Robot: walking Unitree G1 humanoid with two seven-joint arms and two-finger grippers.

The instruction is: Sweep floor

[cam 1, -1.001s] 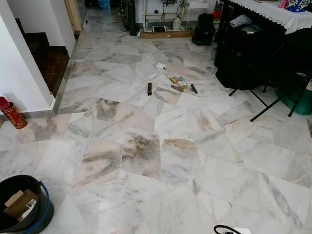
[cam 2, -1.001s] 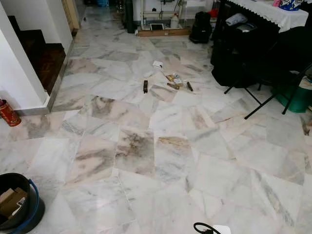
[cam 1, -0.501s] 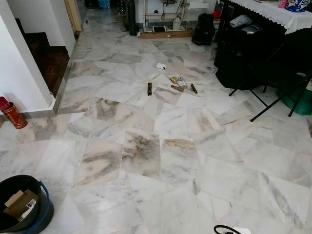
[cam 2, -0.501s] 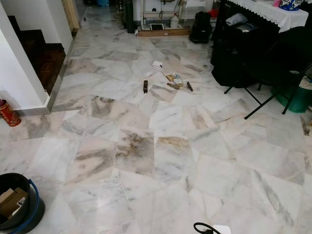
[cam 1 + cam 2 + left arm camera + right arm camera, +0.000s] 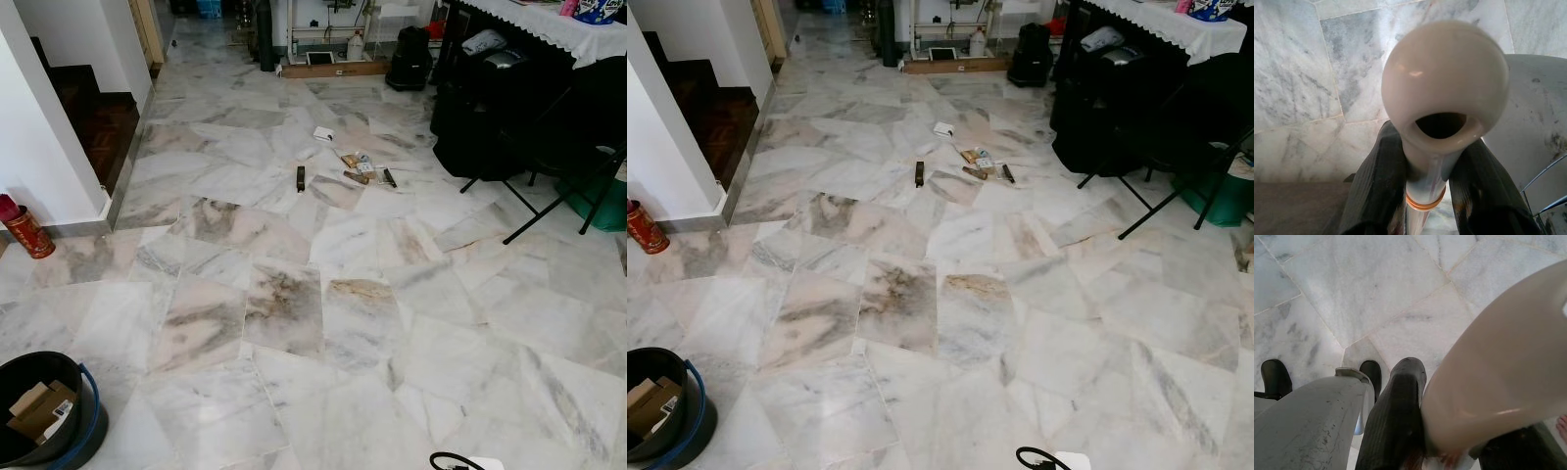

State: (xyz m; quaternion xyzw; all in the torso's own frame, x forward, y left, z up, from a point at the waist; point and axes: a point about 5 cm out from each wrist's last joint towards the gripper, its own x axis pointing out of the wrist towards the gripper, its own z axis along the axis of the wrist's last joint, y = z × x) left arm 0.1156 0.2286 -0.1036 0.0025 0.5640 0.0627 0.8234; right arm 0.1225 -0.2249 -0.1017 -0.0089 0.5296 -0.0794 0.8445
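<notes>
Now each hand is clamped on a tool: the left hand (image 5: 1425,196) grips a cream handle (image 5: 1444,88) between its fingers, and the right hand (image 5: 1449,431) pinches a second cream handle (image 5: 1498,377). Which is broom and which dustpan cannot be told. The litter (image 5: 355,168) lies well ahead of both hands on the marble floor (image 5: 294,313). Sweeping it well likely means walking close first, then drawing the scraps together in short strokes. A bin (image 5: 39,411) stands near the left hand; folding chair legs (image 5: 549,196) beyond the right hand could catch a wide swing.
</notes>
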